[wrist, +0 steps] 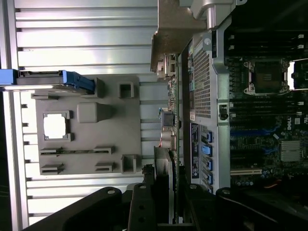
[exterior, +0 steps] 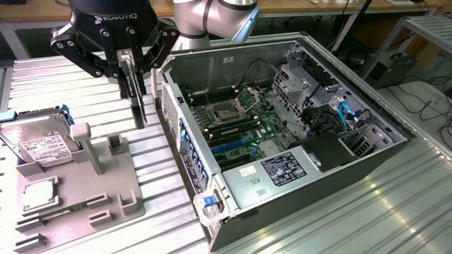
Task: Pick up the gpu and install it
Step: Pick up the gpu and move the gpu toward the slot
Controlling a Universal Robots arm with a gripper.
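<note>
The gpu (exterior: pixel 135 98) is a thin dark card that hangs on edge, clear of the table, with my gripper (exterior: pixel 131 71) shut on its upper part. It is just off the exterior view's left wall of the open computer case (exterior: pixel 353 164), between that wall and the grey fixture. In the wrist view the gpu (wrist: pixel 172 144) runs edge-on away from my gripper (wrist: pixel 171 195), and its pale metal bracket (wrist: pixel 168 36) is at the far end. The motherboard (exterior: pixel 236 124) lies exposed inside the case, with blue slots (exterior: pixel 229 148) near its front.
A grey parts fixture (exterior: pixel 78 185) sits on the ribbed metal table at the exterior view's left. It carries a silver hard drive (exterior: pixel 39 140) and a square chip (exterior: pixel 39 193). Its posts (exterior: pixel 79 143) stand to the left of the card. Cables and a drive cage (exterior: pixel 339 114) fill the case's far side.
</note>
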